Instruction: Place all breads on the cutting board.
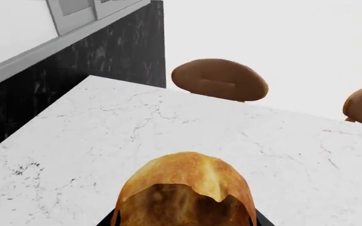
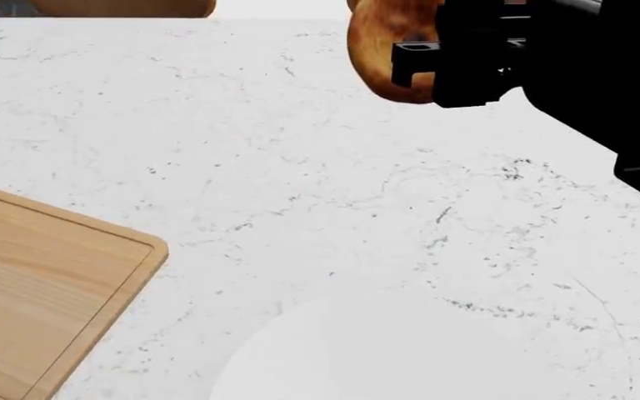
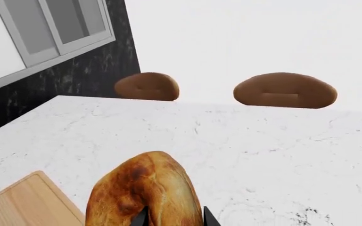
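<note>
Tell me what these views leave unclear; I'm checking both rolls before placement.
The left gripper: outside the head view; the left bread hides most of it in the left wrist view.
The right bread: top cut by the head-view edge, side covered by the right gripper.
The cutting board: mostly beyond the frame edges.

One bread roll (image 2: 392,50), golden-brown and crusty, hangs in the air above the far part of the counter (image 2: 332,192), clamped between dark fingers (image 2: 415,60). A second roll (image 1: 186,193), with a darker sunken patch under a torn crust flap, is likewise held off the counter. The cutting board (image 2: 31,308), light wood with a rim groove, lies bare at the near left.
</note>
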`<state>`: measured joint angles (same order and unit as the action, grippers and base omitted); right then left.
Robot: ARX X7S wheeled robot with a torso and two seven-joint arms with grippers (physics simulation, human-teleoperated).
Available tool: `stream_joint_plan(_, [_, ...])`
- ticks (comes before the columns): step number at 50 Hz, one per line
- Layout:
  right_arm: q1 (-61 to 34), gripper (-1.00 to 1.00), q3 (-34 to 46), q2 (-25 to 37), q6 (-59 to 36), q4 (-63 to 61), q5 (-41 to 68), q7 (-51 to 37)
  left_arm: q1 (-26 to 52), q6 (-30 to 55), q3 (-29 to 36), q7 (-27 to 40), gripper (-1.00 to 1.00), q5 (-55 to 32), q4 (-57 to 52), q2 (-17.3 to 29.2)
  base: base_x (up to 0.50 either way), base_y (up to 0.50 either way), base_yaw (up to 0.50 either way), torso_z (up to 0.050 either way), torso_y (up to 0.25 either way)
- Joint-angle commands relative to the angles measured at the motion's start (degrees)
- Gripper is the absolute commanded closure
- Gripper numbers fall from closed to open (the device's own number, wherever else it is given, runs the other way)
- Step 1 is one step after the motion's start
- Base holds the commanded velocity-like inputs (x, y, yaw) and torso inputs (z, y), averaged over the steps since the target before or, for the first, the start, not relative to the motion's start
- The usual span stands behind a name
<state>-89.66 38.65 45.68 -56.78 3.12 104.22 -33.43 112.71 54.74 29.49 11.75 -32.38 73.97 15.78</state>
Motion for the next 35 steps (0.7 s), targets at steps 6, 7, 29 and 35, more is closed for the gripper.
stream_joint_plan(6, [1.27,1.00,-0.16,0.41,0.37,-0.58,-0.96,0.79,-5.07,6.65,-23.74,-3.04,1.00,32.15,1.02,-2.76,0.00,0.01,0.00,0.000,0.000])
stream_joint_plan(7, [1.31,1.00,-0.16,0.42,0.40,-0.58,-0.95,0.79,-5.03,6.84,-23.89,-2.81,1.00,32.18,1.02,-2.81,0.00,0.01,0.00,0.015,0.000])
stream_joint_plan(29, [1.40,1.00,0.28,0.14,0.50,0.17,-1.91,1.76,-8.41,10.79,-18.22,-5.09,1.00,32.53,1.02,-3.29,0.00,0.01,0.00,0.000,0.000])
stream_joint_plan(35, [2.24,1.00,0.07,0.70,0.90,-0.50,-1.71,1.60,-9.60,12.08,-14.81,-7.87,1.00,32.76,1.02,-3.86,0.00,0.01,0.00,0.000,0.002])
